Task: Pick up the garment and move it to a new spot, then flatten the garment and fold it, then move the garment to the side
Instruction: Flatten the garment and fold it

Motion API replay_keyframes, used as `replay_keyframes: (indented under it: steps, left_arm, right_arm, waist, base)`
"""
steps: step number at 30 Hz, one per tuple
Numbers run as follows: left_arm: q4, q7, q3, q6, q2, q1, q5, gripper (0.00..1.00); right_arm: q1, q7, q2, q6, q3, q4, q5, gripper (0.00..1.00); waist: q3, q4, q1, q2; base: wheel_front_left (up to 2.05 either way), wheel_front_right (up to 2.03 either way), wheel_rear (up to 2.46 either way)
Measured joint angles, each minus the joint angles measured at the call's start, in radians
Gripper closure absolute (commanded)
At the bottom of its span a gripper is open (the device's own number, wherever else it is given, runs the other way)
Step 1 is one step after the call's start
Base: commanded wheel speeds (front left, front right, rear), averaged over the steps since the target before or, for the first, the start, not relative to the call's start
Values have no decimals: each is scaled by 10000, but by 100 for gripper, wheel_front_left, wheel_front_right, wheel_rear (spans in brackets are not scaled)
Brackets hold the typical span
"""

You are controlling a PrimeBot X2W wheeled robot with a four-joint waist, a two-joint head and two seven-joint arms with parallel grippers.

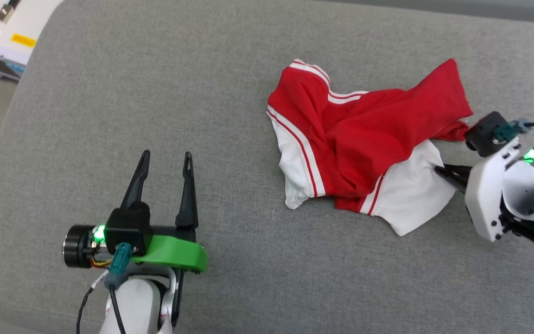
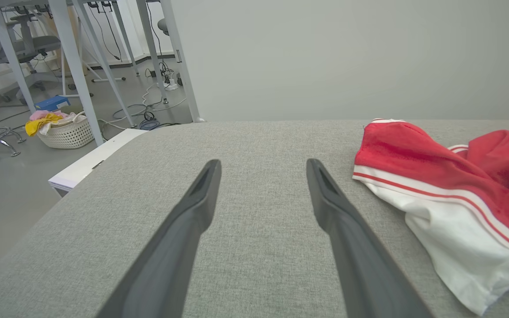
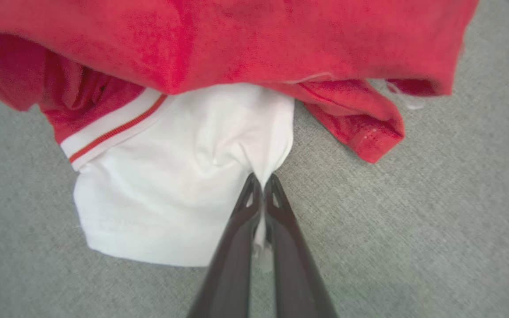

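Sprawling on the one grey upholstered surface (image 1: pixel 155 93), a single crumpled red jersey T-shirt (image 1: pixel 364 134) lay right of centre, its two white sleeves (image 1: pixel 297 171) showing. Of two grippers, the right gripper (image 3: pixel 262 179) was clenched on a thin fold of one sleeve; a slow, high lift would likely keep that small bite from slipping. The left gripper (image 1: pixel 167 154) hovered well apart, fingers spread, empty
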Motion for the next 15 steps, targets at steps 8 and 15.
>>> replay_keyframes:
  steps: [8, 15]
  left_arm:
    - [69, 0, 278, -67, 4, 640, 75, 0]
    - [94, 0, 393, -132, 6, 804, 161, 0]
  right_arm:
    - [1992, -1074, -1172, 8, -1567, -573, 759, 100]
    - [4315, -1289, -1603, 8, -3024, 159, 1452, 100]
  waist:
    - [-839, -388, 0, 0]
    - [-1268, -846, -1, 0]
  base:
    - [0, 0, 0]
    - [0, 0, 0]
